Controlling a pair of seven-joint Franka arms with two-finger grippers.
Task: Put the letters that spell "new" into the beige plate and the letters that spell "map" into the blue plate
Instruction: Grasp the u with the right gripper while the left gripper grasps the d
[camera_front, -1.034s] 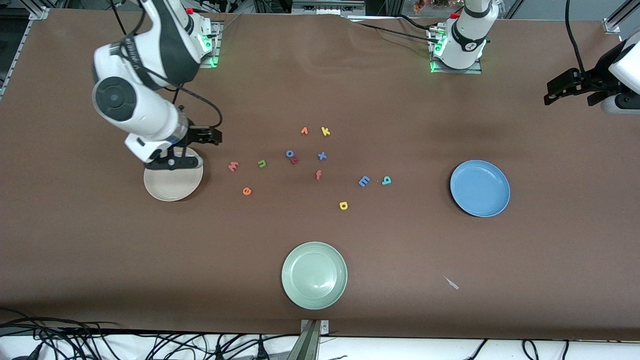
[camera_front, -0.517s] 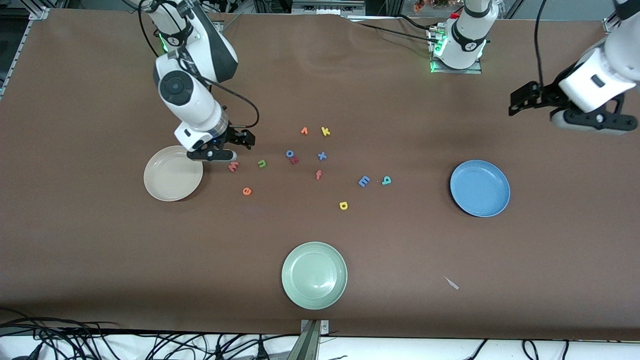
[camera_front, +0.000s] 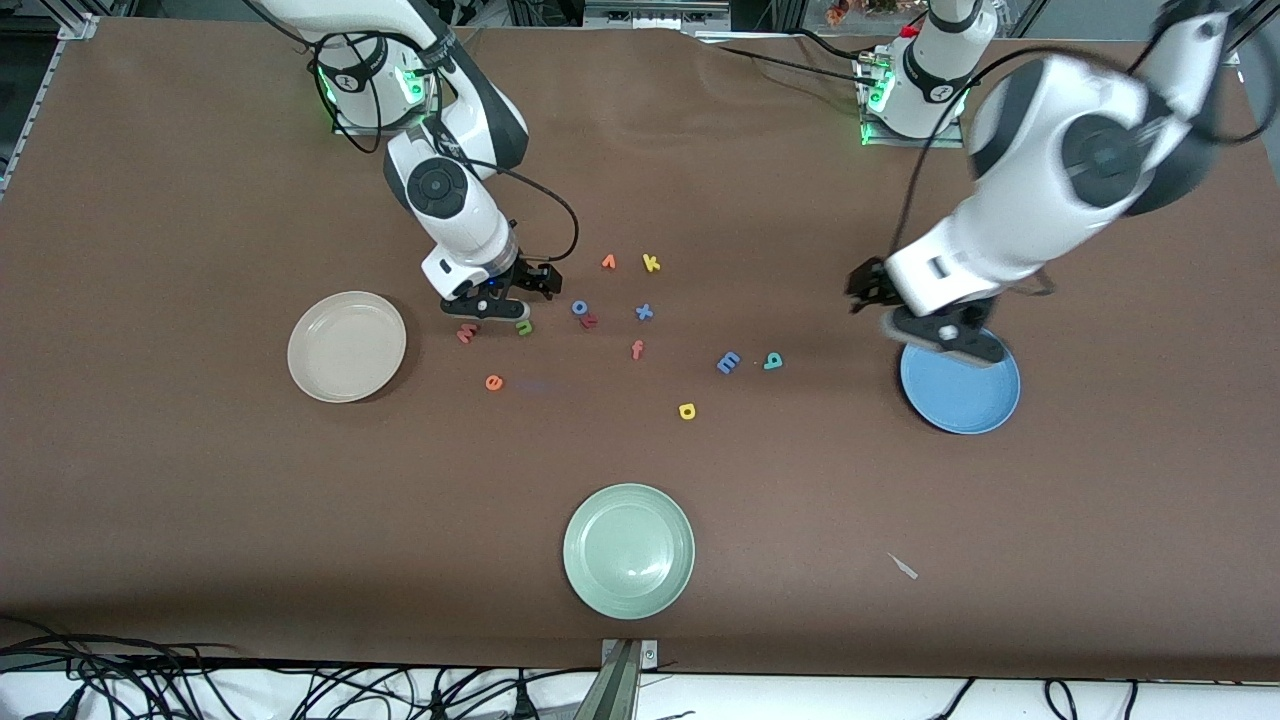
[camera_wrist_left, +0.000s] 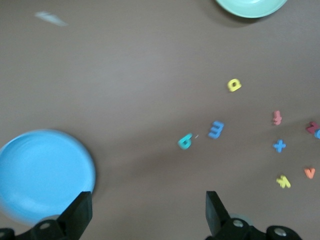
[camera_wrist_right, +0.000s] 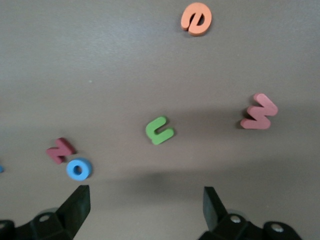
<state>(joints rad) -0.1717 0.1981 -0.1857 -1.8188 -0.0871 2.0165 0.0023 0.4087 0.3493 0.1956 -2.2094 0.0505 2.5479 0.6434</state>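
Front view shows me both arms out over the table. My right gripper (camera_front: 487, 308) hangs low over the green "n" (camera_front: 524, 327) and the pinkish-red "w" (camera_front: 466, 333). Its two fingers stand wide apart and hold nothing. In the right wrist view the green "n" (camera_wrist_right: 159, 130) lies on the table between the fingers (camera_wrist_right: 75, 205), a bit out in front of them. The "w" (camera_wrist_right: 258, 112) is off to one side of it. The orange "e" (camera_wrist_right: 196, 18) is farther out from my claw. A blue "o" (camera_wrist_right: 79, 169) and a small red letter (camera_wrist_right: 60, 150) touch each other near one finger.

The beige plate (camera_front: 346, 347) sits near this claw, toward the right arm's end of the table. It has no letters in it.

My left gripper (camera_front: 943, 336) hangs over the rim of the blue plate (camera_front: 962, 390). It is wide open too, and empty. In the left wrist view the blue plate (camera_wrist_left: 42, 172) is right by one finger (camera_wrist_left: 77, 212). The teal "p" (camera_wrist_left: 185, 141) and blue "m" (camera_wrist_left: 216, 129) lie out ahead of the claw, and the yellow "a" (camera_wrist_left: 233, 84) lies farther out. The blue plate has no letters in it.
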